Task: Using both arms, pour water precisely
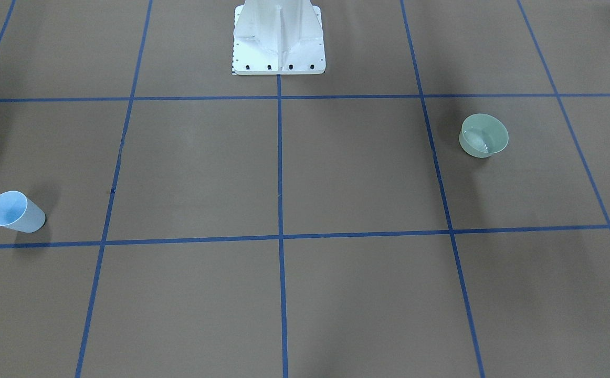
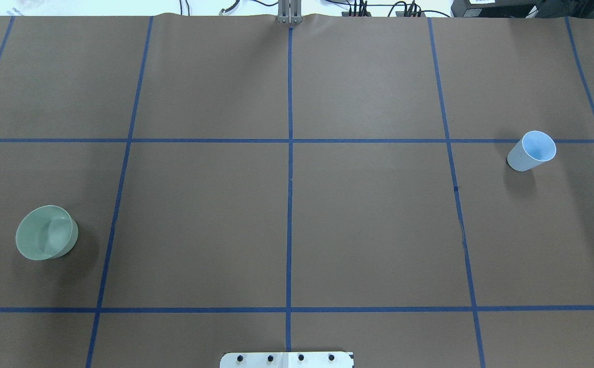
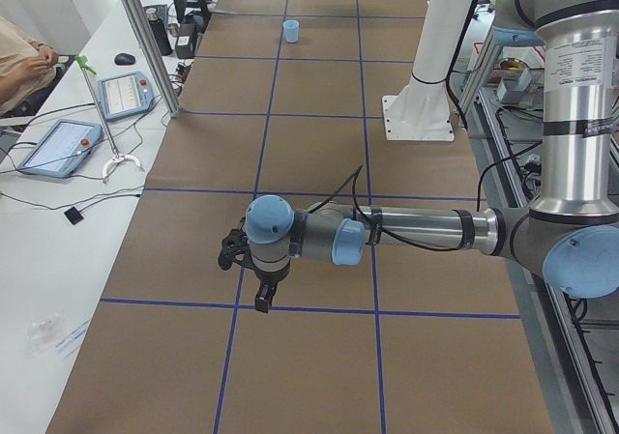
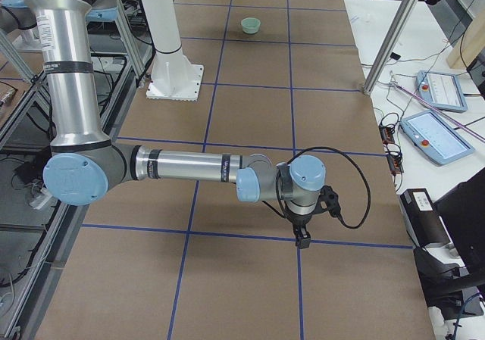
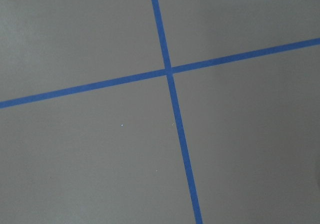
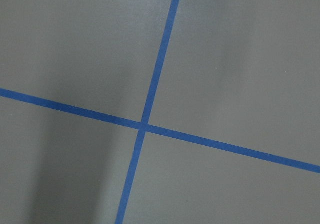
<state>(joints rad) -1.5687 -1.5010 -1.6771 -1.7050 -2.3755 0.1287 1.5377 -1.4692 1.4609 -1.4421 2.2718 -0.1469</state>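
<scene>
Overhead exterior view: brown paper-covered table [image 2: 368, 220] gridded with blue tape lines [image 2: 290, 204], and only two things sitting on it. A pale green round bowl [image 2: 46, 232] is at the lower left of the frame, and a light blue plastic cup [image 2: 531, 151] stands mouth-up at the right edge, well apart from the bowl. The white metal pedestal [image 2: 287, 359] pokes in at bottom centre.

In the front-facing view the bowl [image 1: 483, 135] is at the right and the cup [image 1: 15, 211] at the far left. The water [image 1: 479, 142] is in the bowl, just a clear pool with a few white glints. Can't tell if the cup has any in it.

In the exterior left view, the silver-grey tubular left arm with light-blue joint caps [image 3: 426, 229] stretches low across mid-frame. Its black left gripper [image 3: 261, 302] points down over a tape line with nothing on it. How wide the fingers are, I can't tell from here. A person's sleeve [image 3: 19, 62] shows at the upper left, beside some tablets [image 3: 58, 144].

The exterior right view is the same deal: right arm [image 4: 182, 166] reaches out, black right gripper [image 4: 302, 238] hangs over the tape, nothing in it, and its opening is impossible to judge.

Both wrist cams show just a tape crossing on brown.
</scene>
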